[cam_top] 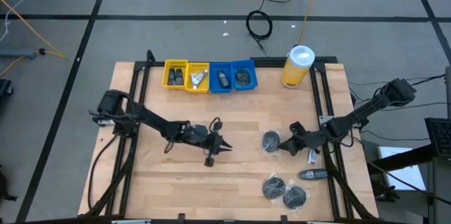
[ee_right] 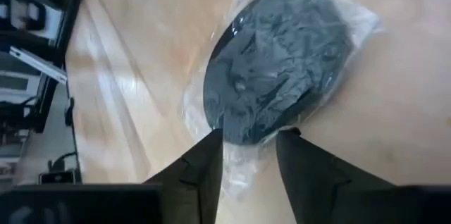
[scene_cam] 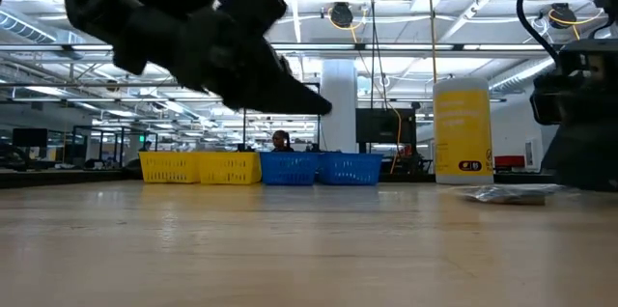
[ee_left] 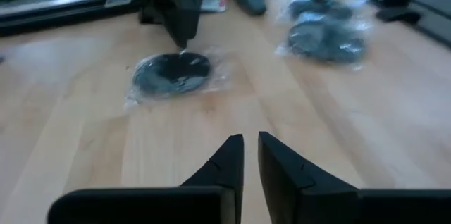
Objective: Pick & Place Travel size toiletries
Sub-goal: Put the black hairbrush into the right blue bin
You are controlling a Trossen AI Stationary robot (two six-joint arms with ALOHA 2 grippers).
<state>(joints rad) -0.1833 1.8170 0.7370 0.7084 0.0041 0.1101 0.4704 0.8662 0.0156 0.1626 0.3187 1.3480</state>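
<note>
A dark round flat packet (cam_top: 271, 141) in clear wrap lies flat on the wood table, right of middle. My right gripper (cam_top: 285, 145) comes at it from the table's right, slanting down. It is open, and its fingertips (ee_right: 215, 139) stand on either side of the packet's near rim (ee_right: 246, 138). My left gripper (cam_top: 227, 147) hovers left of the packet, pointing at it (ee_left: 173, 75). Its fingers (ee_left: 236, 150) are open only by a slit, with nothing between them. Two more round packets (cam_top: 283, 191), a dark stick-like piece (cam_top: 312, 175) and a thin tube (cam_top: 311, 156) lie at the near right. My right gripper's fingertips reach the clear wrap at the packet's rim (ee_right: 239, 150), slanting down from the table's right. Whether they touch the wrap I cannot tell. The packet lies flat on the table.
Two yellow bins (cam_top: 186, 76) and two blue bins (cam_top: 233, 77), each with small items inside, stand in a row at the far edge. A tall yellow canister with a white lid (cam_top: 298, 65) stands to their right. Bare wood lies between the grippers and the bins.
</note>
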